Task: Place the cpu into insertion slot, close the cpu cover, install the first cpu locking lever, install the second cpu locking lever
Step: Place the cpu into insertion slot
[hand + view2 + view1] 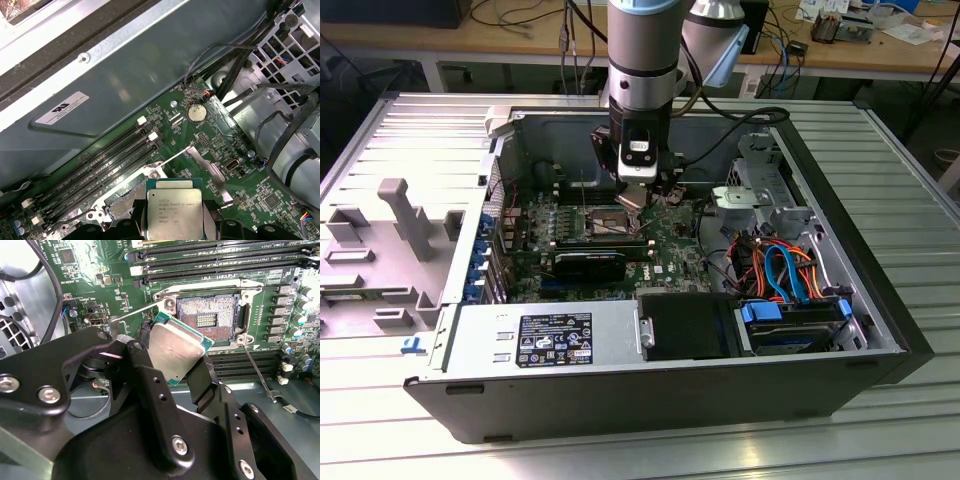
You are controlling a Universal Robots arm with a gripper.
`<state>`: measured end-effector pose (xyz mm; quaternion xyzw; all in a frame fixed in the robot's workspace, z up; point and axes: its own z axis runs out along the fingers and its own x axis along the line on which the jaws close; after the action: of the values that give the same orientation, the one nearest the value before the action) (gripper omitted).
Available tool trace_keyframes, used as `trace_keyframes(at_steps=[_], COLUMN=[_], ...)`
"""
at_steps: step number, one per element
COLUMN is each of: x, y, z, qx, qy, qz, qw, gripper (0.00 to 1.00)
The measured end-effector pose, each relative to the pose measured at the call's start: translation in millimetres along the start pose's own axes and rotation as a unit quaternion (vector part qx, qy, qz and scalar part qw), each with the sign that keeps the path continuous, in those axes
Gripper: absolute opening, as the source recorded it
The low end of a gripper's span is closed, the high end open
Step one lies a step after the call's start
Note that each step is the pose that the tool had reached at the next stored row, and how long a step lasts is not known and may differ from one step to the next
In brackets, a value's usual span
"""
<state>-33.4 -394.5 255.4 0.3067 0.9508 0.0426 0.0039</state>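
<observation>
I am on the first step: my gripper (170,365) is clenched on the cpu (177,350), two black fingers pinching opposite edges. The chip hangs tilted in the air with its dull silver top facing the second wrist view. In the exterior view I sit low inside the open computer case (670,400), just above the green board. The insertion slot (207,320) lies near the chip but apart from it, its pin field bare and uncovered, with the long black memory slots (215,260) beyond. A thin locking lever (259,372) stands swung away from the socket's corner. I judge that nothing is seated yet, and the cover and both levers are not yet done. Setting the chip down calls for levelling it, squaring its edges to the socket's rim and lowering it straight, since those pins look easy to bend and a skewed descent could catch the frame.
</observation>
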Motion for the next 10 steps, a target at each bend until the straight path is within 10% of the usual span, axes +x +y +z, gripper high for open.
trace_keyframes(at_steps=[10], x=[0.0], y=[0.0], z=[0.2], qx=[-0.0001], qy=[-0.0004], qz=[0.004], qw=[1.0], gripper=[0.54])
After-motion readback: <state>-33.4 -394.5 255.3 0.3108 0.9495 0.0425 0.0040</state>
